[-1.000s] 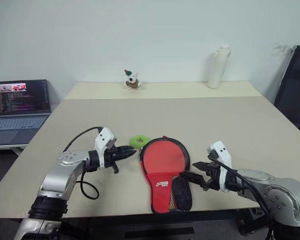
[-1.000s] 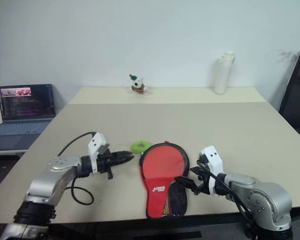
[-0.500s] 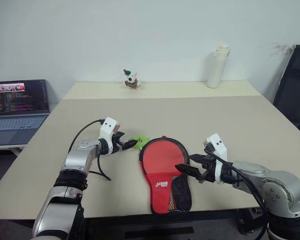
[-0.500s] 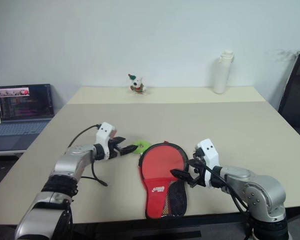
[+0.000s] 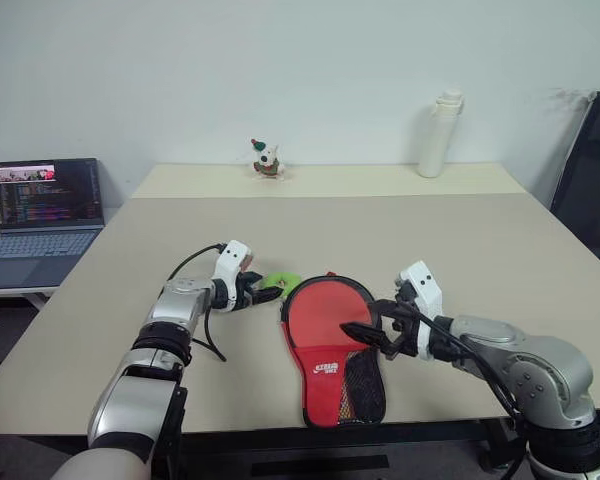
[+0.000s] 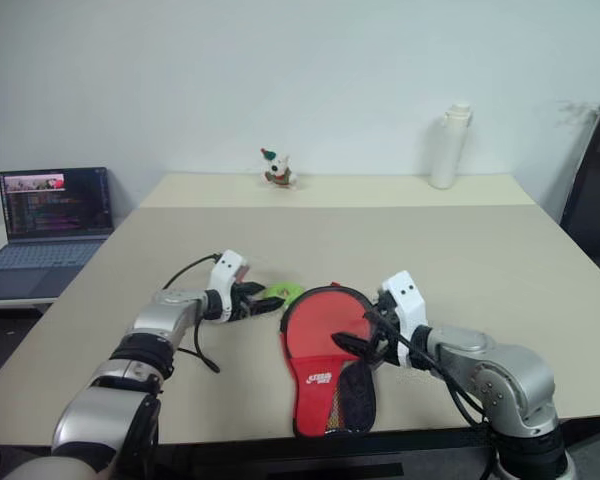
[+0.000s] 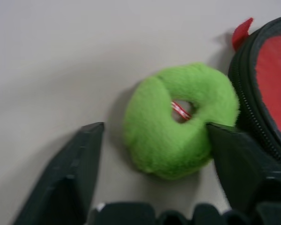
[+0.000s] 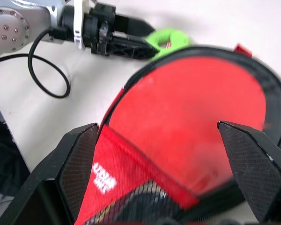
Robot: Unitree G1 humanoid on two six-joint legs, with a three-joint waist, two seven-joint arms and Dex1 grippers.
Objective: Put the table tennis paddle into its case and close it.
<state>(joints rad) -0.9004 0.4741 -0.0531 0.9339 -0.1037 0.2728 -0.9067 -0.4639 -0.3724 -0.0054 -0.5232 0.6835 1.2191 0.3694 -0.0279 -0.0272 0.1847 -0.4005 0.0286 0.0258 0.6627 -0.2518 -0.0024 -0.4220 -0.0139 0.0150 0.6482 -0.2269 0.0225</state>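
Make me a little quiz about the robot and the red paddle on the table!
1. True or false: the paddle lies inside the open case.
2. What sits between the left gripper's fingers: A) the white bottle, B) the green fuzzy charm, C) the laptop?
3. Fill in: the right gripper hovers with jaws ___ over the paddle.

Key: 1 true; 2 B; 3 open.

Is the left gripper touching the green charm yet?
Touching. Left wrist view: one finger presses the green charm; the other stands clear of it.
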